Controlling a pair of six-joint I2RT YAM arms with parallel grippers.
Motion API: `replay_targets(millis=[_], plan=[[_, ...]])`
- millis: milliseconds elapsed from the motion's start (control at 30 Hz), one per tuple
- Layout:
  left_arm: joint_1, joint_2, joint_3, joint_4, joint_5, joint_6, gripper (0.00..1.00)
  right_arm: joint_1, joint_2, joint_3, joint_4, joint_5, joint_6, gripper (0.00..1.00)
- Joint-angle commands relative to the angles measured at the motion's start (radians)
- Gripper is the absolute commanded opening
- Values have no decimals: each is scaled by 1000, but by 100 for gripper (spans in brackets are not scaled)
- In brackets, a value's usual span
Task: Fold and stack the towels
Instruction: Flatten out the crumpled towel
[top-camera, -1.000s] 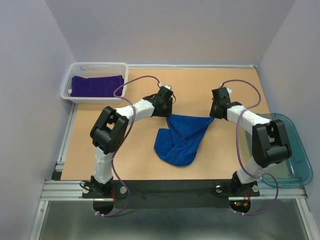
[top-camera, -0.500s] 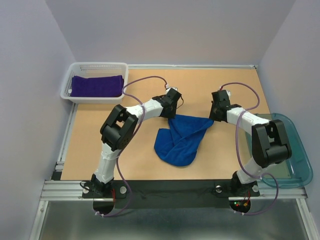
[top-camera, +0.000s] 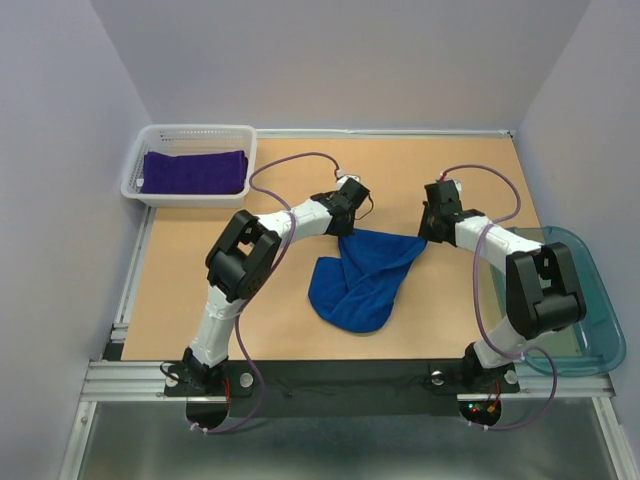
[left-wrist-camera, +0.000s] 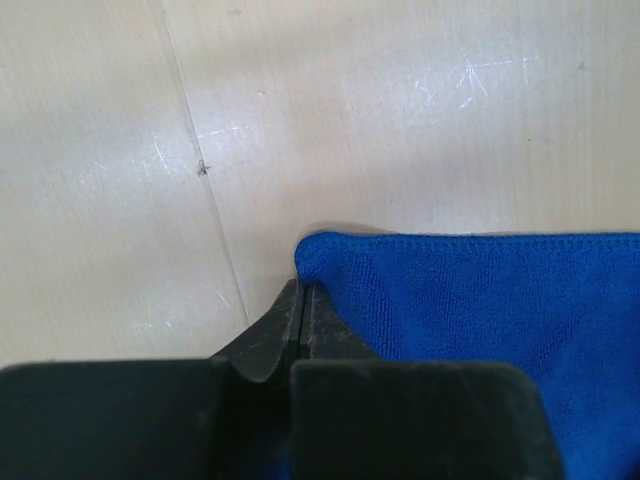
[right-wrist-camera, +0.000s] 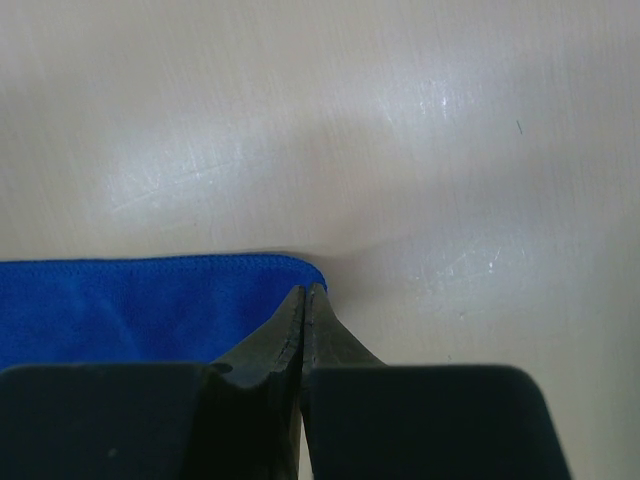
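Note:
A bright blue towel (top-camera: 362, 278) lies crumpled in the middle of the table, its far edge stretched between the two grippers. My left gripper (top-camera: 341, 230) is at its far left corner, jaws shut on that corner (left-wrist-camera: 303, 287); blue cloth (left-wrist-camera: 480, 320) spreads to the right. At the far right corner my right gripper (top-camera: 425, 236) is shut on the cloth (right-wrist-camera: 304, 290), with the blue towel (right-wrist-camera: 140, 310) to its left. A dark purple towel (top-camera: 194, 171) lies folded in the white basket (top-camera: 135, 175) at the back left.
A teal translucent tray (top-camera: 600, 330) sits at the table's right edge beside the right arm. Grey walls close in the left, back and right sides. Bare wooden tabletop (top-camera: 250, 300) surrounds the blue towel.
My left arm has reached right to the blue towel's far left corner and its jaws have shut there. The right arm and the towel have barely moved.

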Motion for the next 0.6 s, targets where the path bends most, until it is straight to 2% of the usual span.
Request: replay_targets(millis=[0, 333, 567], plan=[[1, 44, 0, -98, -33, 8, 0, 1, -6, 1, 51, -16, -12, 1], [116, -157, -69, -85, -148, 63, 0, 1, 59, 104, 66, -90, -74, 0], [145, -234, -26, -72, -164, 136, 0, 3, 63, 189, 75, -142, -119, 0]])
